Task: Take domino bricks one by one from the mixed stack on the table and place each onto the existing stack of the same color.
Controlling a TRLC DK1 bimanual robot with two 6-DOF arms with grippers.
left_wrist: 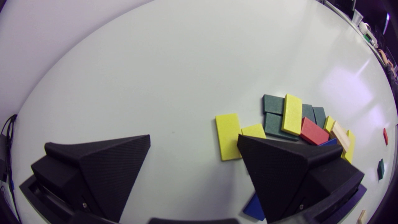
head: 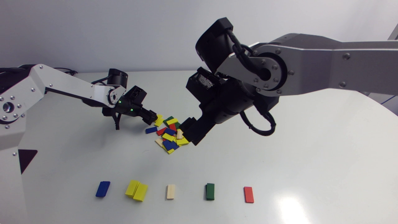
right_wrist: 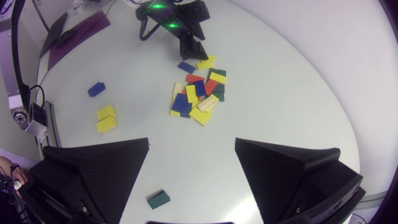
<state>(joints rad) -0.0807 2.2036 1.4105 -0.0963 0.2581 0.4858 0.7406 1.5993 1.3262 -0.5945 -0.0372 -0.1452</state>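
Note:
The mixed pile (head: 169,134) of yellow, blue, red, green and cream domino bricks lies mid-table. My left gripper (head: 152,118) is low at the pile's far left edge and open (left_wrist: 193,138). A loose yellow brick (left_wrist: 228,136) lies flat ahead of it, just inside one finger (left_wrist: 279,174), touched from no more than one side. A blue brick (left_wrist: 254,208) shows under that finger. My right gripper (head: 190,132) hangs open (right_wrist: 191,141) well above the pile's right side (right_wrist: 199,93), nothing between its fingers.
Five sorted stacks line the front: blue (head: 103,189), yellow (head: 136,190), cream (head: 170,191), green (head: 210,191), red (head: 248,194). The yellow one is two piles side by side. Bare table (head: 311,149) lies to the right and behind the pile.

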